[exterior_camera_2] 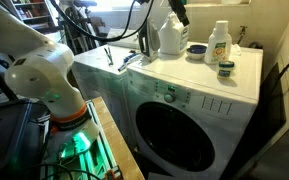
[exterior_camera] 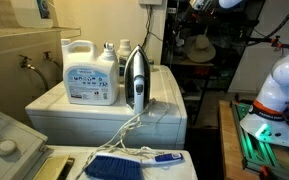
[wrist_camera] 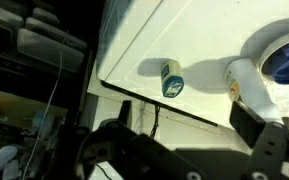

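The claw point(wrist_camera: 189, 150) hangs above the washer top point(wrist_camera: 204, 40), its jaws spread wide with nothing between them and touching nothing; in the wrist view a small jar point(wrist_camera: 171, 78) sits on the white top at about twelve o'clock from it; a white bottle point(wrist_camera: 254, 78), seemingly white-capped, sits toward two o'clock, near the jar.

Looking down on a white washer top point(wrist_camera: 209, 35)
A small tub point(wrist_camera: 171, 78) sits near the washer top's edge, with a white bottle point(wrist_camera: 246, 80) with a white cap close by. The dark gripper point(wrist_camera: 189, 150) is at the bottom, its jaws wide apart.
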You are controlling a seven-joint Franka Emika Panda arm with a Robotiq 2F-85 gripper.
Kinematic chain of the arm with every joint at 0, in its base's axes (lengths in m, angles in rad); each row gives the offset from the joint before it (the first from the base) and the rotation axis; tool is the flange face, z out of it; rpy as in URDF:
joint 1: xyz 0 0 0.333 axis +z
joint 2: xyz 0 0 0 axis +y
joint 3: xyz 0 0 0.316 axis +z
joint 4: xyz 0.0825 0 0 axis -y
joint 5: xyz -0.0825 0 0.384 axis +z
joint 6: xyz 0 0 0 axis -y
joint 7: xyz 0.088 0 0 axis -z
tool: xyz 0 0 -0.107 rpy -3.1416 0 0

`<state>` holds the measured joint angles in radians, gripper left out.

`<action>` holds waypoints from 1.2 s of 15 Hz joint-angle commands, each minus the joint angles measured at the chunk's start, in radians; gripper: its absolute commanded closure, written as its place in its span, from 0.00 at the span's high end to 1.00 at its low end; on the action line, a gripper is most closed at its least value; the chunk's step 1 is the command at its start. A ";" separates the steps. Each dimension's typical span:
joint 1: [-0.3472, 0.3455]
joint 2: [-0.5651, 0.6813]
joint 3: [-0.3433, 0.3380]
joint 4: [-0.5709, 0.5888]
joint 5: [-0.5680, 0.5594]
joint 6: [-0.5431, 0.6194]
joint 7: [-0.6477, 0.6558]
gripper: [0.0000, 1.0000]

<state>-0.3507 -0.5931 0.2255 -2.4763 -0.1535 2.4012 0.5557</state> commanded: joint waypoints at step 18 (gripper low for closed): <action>0.137 0.598 -0.270 0.374 0.013 0.069 0.041 1.00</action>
<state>-0.2547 -0.0676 -0.0067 -2.1529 -0.1594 2.4615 0.6208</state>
